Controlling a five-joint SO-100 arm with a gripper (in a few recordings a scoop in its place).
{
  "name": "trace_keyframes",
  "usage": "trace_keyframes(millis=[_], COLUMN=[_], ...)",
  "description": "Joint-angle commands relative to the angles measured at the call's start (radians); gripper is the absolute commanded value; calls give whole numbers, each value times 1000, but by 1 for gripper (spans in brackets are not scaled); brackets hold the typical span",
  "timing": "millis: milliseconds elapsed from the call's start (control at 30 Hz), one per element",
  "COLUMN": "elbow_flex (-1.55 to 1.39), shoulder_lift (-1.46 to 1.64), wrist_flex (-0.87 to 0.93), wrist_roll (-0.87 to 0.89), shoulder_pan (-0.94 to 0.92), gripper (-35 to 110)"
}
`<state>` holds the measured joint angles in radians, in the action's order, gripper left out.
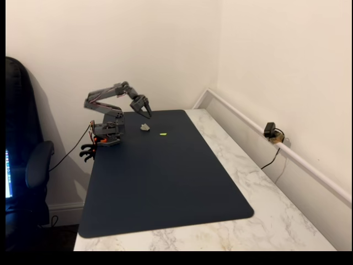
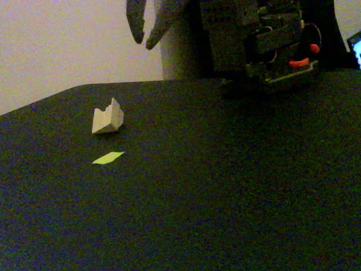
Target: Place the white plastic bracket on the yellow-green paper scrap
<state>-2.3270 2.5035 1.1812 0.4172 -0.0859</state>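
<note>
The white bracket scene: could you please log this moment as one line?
gripper: open, raised, empty | white plastic bracket: on mat, ungrasped | yellow-green paper scrap: beside bracket, bare

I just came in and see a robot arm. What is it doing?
The robot arm's pincer hangs open in the air above the dark blue mat, holding nothing. A small white plastic bracket sits on the mat, and a yellow-green paper scrap lies beside it, not touching. The bracket is not on the paper yet.

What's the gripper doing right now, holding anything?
Gripper: open, empty, raised above the mat. The white plastic bracket lies on the mat beside the yellow-green paper scrap.
</note>
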Motion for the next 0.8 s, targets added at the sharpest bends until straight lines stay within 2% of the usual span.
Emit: trace_keyframes(millis=[0, 100, 233, 433, 633, 767], elbow_flex=[166, 138, 132, 201, 394, 443], shoulder_lift=[-51, -25, 28, -97, -443, -506], wrist_flex=[44, 48, 104, 141, 244, 305], wrist_roll=[175, 359, 423, 419, 333, 262], shoulder_pan=[9, 8, 20, -40, -35, -186], gripper=[2, 2, 3, 2, 2, 2])
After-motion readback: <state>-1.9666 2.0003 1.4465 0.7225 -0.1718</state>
